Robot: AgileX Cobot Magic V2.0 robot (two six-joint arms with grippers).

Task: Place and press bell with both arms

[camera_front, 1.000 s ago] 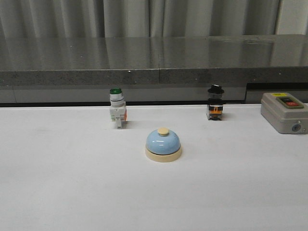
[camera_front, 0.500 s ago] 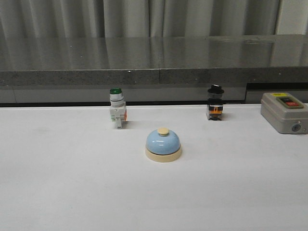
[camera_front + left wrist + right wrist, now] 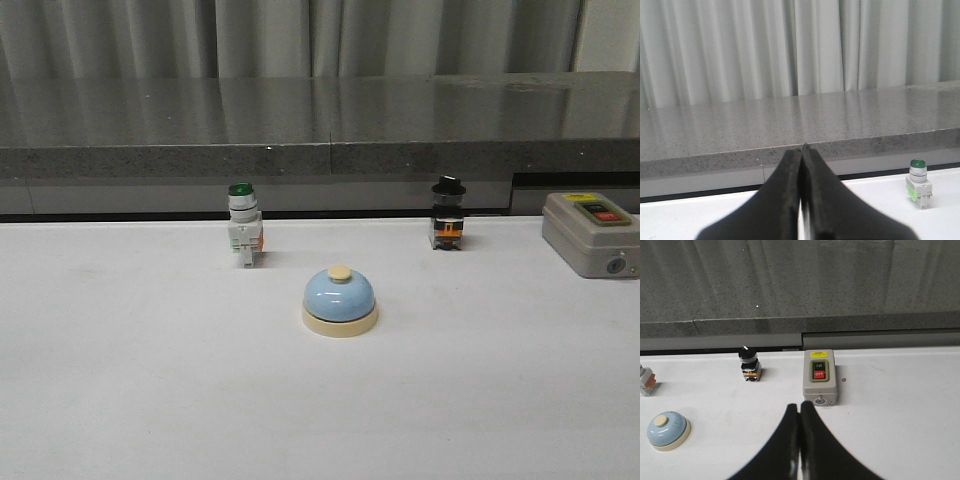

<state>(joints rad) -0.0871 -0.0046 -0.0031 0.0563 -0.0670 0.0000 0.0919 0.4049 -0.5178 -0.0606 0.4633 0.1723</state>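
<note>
Right gripper (image 3: pixel 800 412) closed — fingers pressed together.
Bell (image 3: pixel 668 430) lower left; grey switch box (image 3: pixel 820 376) centre.

We lose the green-capped switch (image 3: pixel 646 381) past the frame edge, far off the right claw (image 3: pixel 800 407); small box (image 3: pixel 820 376) lettering unreadable
</note>
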